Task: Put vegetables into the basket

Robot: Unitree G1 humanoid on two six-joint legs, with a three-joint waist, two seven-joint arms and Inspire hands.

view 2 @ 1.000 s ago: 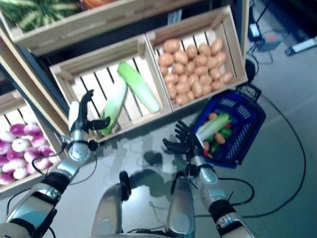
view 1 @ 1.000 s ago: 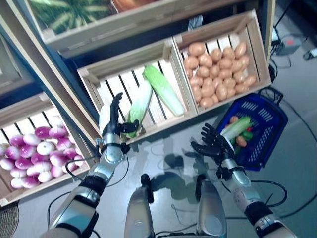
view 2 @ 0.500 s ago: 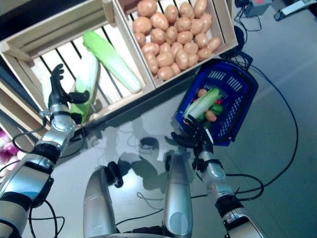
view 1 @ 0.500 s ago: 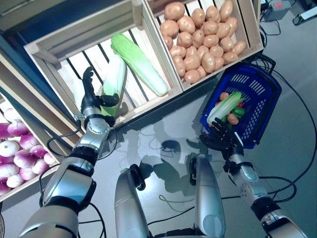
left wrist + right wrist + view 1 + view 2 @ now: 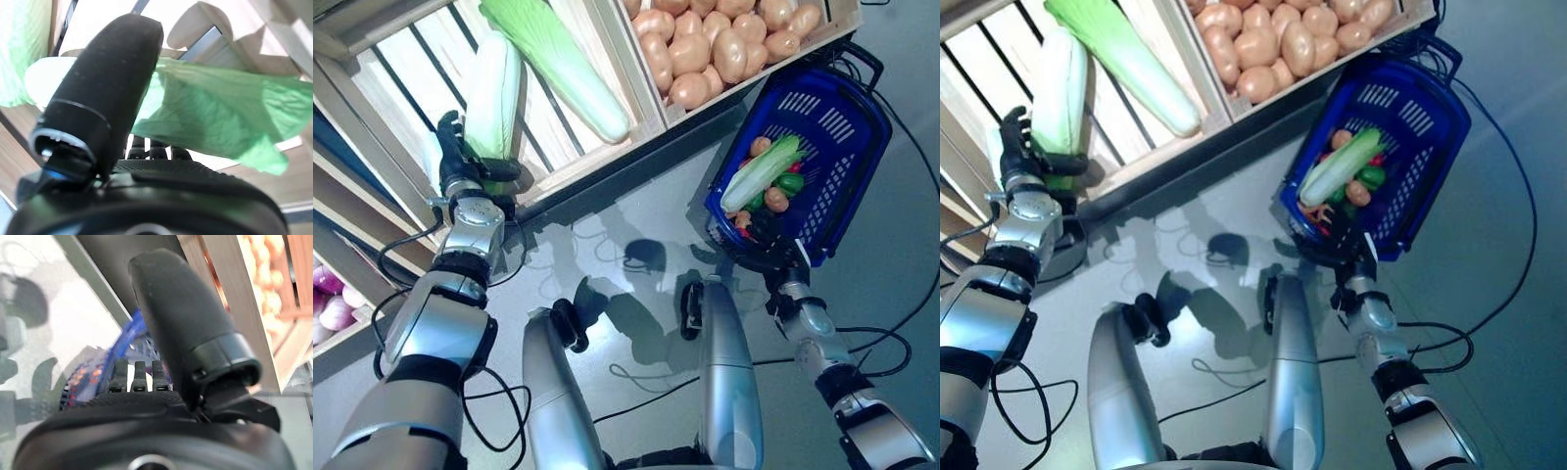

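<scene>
At the front edge of the slatted wooden crate point(image 5: 401, 73), the left hand point(image 5: 460, 166) has come forward from the crate's rim to the leafy end of the near napa cabbage point(image 5: 492, 98), thumb hooked across the leaves; how firmly it grips, I cannot tell. The camera has also swung. The right hand point(image 5: 766, 238) now touches the blue basket point(image 5: 847, 127) rim; its fingers are hard to make out.
</scene>
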